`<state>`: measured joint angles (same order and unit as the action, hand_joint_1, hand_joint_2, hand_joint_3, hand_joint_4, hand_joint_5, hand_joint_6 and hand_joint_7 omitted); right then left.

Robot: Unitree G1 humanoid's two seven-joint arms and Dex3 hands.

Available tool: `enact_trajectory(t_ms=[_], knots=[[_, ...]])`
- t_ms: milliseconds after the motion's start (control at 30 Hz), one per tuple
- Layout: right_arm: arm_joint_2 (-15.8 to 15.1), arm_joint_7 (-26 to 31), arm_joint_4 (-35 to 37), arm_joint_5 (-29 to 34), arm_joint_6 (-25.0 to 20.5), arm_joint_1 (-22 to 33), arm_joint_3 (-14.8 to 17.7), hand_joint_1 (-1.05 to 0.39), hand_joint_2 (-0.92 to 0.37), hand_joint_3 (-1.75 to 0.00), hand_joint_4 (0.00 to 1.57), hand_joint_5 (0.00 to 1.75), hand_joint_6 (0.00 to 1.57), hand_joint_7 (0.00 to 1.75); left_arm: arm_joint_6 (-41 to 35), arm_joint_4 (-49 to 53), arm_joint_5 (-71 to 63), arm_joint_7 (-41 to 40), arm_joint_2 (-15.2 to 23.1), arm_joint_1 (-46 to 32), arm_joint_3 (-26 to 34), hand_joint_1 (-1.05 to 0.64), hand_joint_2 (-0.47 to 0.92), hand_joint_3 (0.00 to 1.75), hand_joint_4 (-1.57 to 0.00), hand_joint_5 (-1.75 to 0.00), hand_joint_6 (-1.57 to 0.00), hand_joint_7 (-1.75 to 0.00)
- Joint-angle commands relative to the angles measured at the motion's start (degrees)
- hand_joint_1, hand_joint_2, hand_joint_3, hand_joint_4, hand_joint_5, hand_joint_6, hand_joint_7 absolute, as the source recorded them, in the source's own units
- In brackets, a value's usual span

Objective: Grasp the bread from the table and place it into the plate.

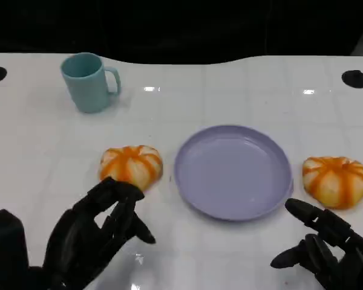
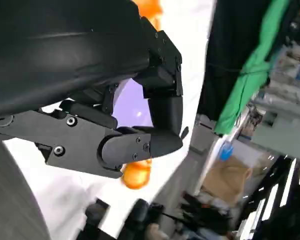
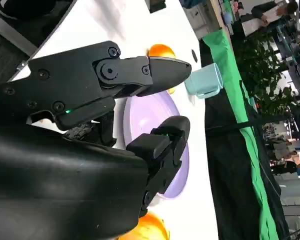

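Basically: left hand (image 1: 91, 232) fingers barely open, empty, just short of left bread (image 1: 131, 165). Reach over it, close evenly, lift, then cross to plate (image 1: 196, 193). Right hand (image 1: 327, 248) loosely spread, empty.

The left robot hand (image 2: 115, 100) spreads from nine o'clock to the centre, a rounded black shell with fingertips nearly together and nothing between them. Behind them lies the lilac plate (image 2: 132, 107) on the white counter (image 2: 55, 190). One orange bread (image 2: 136, 173) shows at six o'clock below the fingers, another (image 2: 149, 7) at twelve o'clock. Green cloth (image 2: 257, 55) hangs at two o'clock.
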<state>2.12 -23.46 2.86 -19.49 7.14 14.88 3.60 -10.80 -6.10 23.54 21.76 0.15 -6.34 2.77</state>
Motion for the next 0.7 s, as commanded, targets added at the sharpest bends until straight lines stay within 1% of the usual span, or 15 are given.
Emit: enact_trajectory(t_ms=[33,67,100,133,200,233,267,300,333,400,433,467,500,567,700], knots=[[-0.4,-0.1,-0.1,-0.3,0.3,-0.3,0.1,-0.74,-0.92,-0.34,0.70,1.12,0.92,0.37,4.0,-0.6,-6.7,0.1,3.9,2.4,-2.2,-0.52,0.92,0.24,-0.38,-1.25,-0.44,-0.66],[-0.4,-0.1,-0.1,-0.3,0.3,-0.3,0.1,-0.74,-0.92,-0.34,0.71,1.12,0.92,0.37,4.1,-0.6,-7.1,0.0,4.1,2.5,-2.4,-0.52,0.92,0.23,-0.37,-1.23,-0.43,-0.63],[-0.4,-0.1,0.1,-0.4,0.1,-0.5,0.2,-0.74,-0.92,-0.35,0.71,1.12,0.92,0.37,5.9,-1.3,-10.6,0.3,6.5,3.2,-3.4,-0.52,0.92,0.22,-0.36,-1.22,-0.43,-0.62],[-0.4,0.0,0.2,-0.6,-0.2,-0.6,0.3,-0.74,-0.92,-0.34,0.71,1.12,0.92,0.37,7.8,-2.2,-14.7,0.2,8.9,3.9,-4.4,-0.46,0.90,0.13,-0.19,-1.10,-0.36,-0.46],[-0.4,-0.1,0.3,-0.9,-0.7,-0.7,0.4,-0.74,-0.92,-0.34,0.72,1.12,0.92,0.37,11.6,-3.7,-23.4,-1.5,12.7,5.0,-6.2,-0.42,0.87,0.03,-0.07,-0.95,-0.37,-0.23],[-0.4,-0.1,0.2,-1.0,-0.9,-0.6,0.4,-0.74,-0.92,-0.33,0.72,1.12,0.92,0.37,12.6,-4.0,-25.8,-2.3,13.4,5.2,-6.5,-0.43,0.86,0.02,-0.05,-0.91,-0.39,-0.18],[-0.5,-0.1,0.1,-1.0,-1.1,-0.6,0.4,-0.74,-0.92,-0.33,0.72,1.12,0.92,0.37,13.3,-4.0,-27.3,-2.8,13.7,5.3,-6.7,-0.44,0.86,0.01,-0.04,-0.88,-0.40,-0.14],[-0.5,-0.2,0.2,-0.9,-0.8,-0.6,0.4,-0.74,-0.92,-0.33,0.72,1.12,0.93,0.37,13.7,-4.5,-30.5,-3.5,15.1,6.1,-7.3,-0.44,0.85,0.01,-0.04,-0.87,-0.41,-0.12],[-0.5,-0.2,0.2,-0.9,-0.5,-0.6,0.4,-0.74,-0.92,-0.33,0.72,1.12,0.92,0.37,13.9,-4.8,-32.8,-3.9,16.1,6.7,-7.7,-0.41,0.84,0.00,-0.01,-0.79,-0.38,-0.09],[-0.5,-0.6,0.4,-1.0,-0.1,-0.6,0.5,-0.74,-0.92,-0.33,0.72,1.12,0.92,0.37,14.8,-4.8,-37.9,-4.8,18.3,8.4,-8.6,-0.41,0.83,0.00,0.00,-0.72,-0.36,-0.06],[-0.5,-0.7,0.5,-1.1,-0.1,-0.6,0.6,-0.74,-0.92,-0.33,0.71,1.12,0.92,0.37,15.1,-4.7,-38.9,-5.0,18.5,8.7,-8.7,-0.40,0.83,0.00,0.00,-0.70,-0.36,-0.05],[-0.5,-0.8,0.3,-1.1,-0.3,-0.6,0.6,-0.74,-0.92,-0.33,0.71,1.12,0.92,0.37,15.8,-4.1,-42.5,-5.9,19.9,9.9,-9.5,-0.40,0.83,0.00,0.00,-0.69,-0.36,-0.05],[-0.5,-0.7,0.2,-1.0,-0.4,-0.5,0.5,-0.74,-0.92,-0.33,0.71,1.12,0.92,0.37,16.2,-3.7,-45.5,-6.6,21.0,10.8,-10.1,-0.43,0.82,0.00,0.00,-0.64,-0.35,-0.03],[-0.5,-0.4,-0.1,-0.9,-0.7,-0.4,0.4,-0.74,-0.92,-0.33,0.71,1.12,0.92,0.37,16.5,-3.3,-51.5,-8.3,22.5,12.4,-11.5,-0.46,0.81,0.00,0.00,-0.56,-0.33,-0.02],[-0.3,-0.4,0.1,-1.0,-0.9,-0.3,0.3,-0.74,-0.92,-0.33,0.72,1.12,0.92,0.37,14.4,-4.0,-59.8,-8.3,24.2,14.5,-13.9,-0.42,0.77,0.00,0.00,-0.37,-0.28,-0.01]])
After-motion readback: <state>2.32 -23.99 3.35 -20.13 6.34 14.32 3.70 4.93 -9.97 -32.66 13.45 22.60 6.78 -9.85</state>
